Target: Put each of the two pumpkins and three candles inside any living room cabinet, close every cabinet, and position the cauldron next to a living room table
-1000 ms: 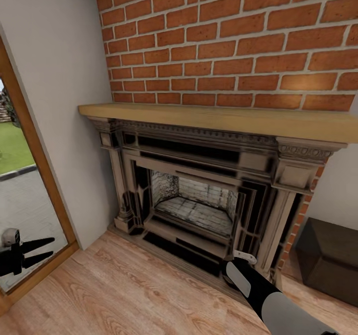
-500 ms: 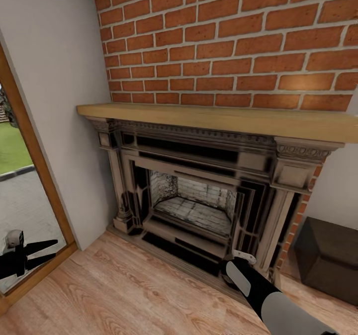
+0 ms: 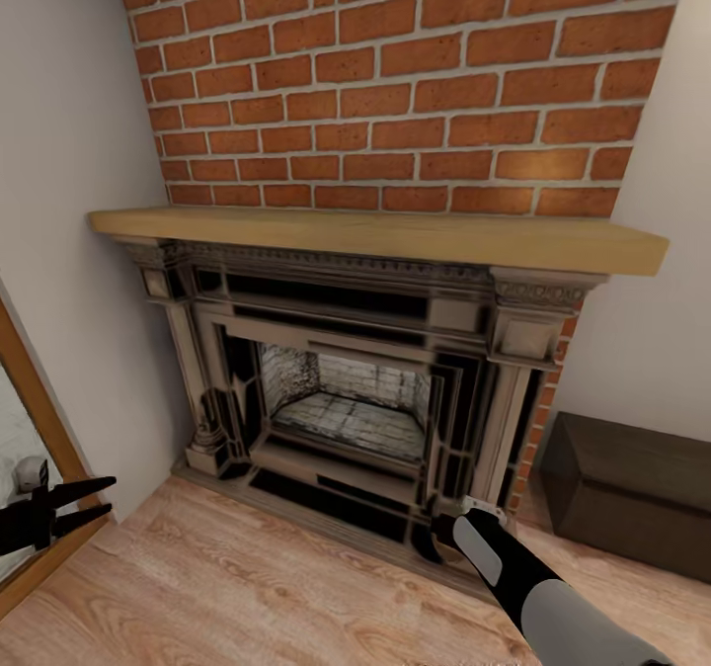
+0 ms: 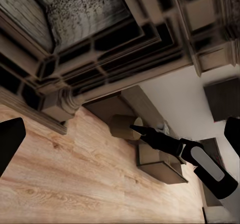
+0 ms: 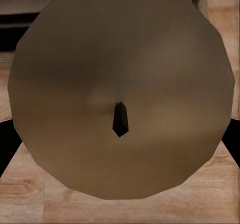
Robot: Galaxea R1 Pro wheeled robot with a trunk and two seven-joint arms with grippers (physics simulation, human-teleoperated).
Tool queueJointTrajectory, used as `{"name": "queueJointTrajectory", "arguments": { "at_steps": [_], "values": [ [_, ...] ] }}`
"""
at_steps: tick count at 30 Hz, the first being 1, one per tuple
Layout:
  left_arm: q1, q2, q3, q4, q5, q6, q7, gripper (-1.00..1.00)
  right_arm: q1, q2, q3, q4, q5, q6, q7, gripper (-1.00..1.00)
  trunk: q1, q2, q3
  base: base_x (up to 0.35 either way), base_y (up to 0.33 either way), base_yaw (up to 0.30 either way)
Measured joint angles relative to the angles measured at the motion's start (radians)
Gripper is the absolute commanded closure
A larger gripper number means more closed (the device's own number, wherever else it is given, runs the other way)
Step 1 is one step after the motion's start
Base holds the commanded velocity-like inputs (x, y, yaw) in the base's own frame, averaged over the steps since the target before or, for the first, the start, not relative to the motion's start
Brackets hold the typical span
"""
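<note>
Candle (image 5: 120, 92), round, matte, black-wicked, clamped in right gripper (image 4: 137, 129); left gripper (image 3: 87, 504) spread empty.

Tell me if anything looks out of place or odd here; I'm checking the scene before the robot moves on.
Nothing looks damaged or spilled. One thing stands apart: a stubby beige candle with a dark wick is in the right claw, carried beside the ornate dark-and-cream fireplace. The left claw hangs open and empty.
</note>
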Motion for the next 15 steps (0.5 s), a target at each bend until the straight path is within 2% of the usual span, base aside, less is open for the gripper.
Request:
{"name": "queueJointTrajectory", "arguments": {
  "at_steps": [7, 11, 13, 15],
  "values": [
    [0.0, -0.002, -0.002, -0.005, -0.001, -0.001, 0.005, -1.0, 0.0, 0.002, -0.001, 0.001, -0.002, -0.002, 0.015, 1.0, 0.0, 0.0, 0.0, 0.0, 0.0, -0.273],
    [-0.001, -0.011, -0.033, -0.01, -0.008, -0.004, 0.011, -1.0, 0.0, -0.002, 0.001, 0.004, 0.0, -0.003, 0.067, 1.0, 0.0, 0.0, 0.0, 0.0, 0.0, -0.273],
    [-0.002, -0.019, -0.049, -0.011, -0.011, -0.004, 0.036, -1.0, 0.0, -0.003, 0.002, 0.004, 0.008, -0.002, 0.088, 1.0, 0.0, 0.0, 0.0, 0.0, 0.0, -0.273],
    [-0.006, -0.028, -0.056, -0.012, -0.011, -0.005, 0.091, -1.0, 0.0, -0.003, 0.003, 0.008, 0.013, -0.001, 0.097, 1.0, 0.0, 0.0, 0.0, 0.0, 0.0, -0.273]
  ]
}}
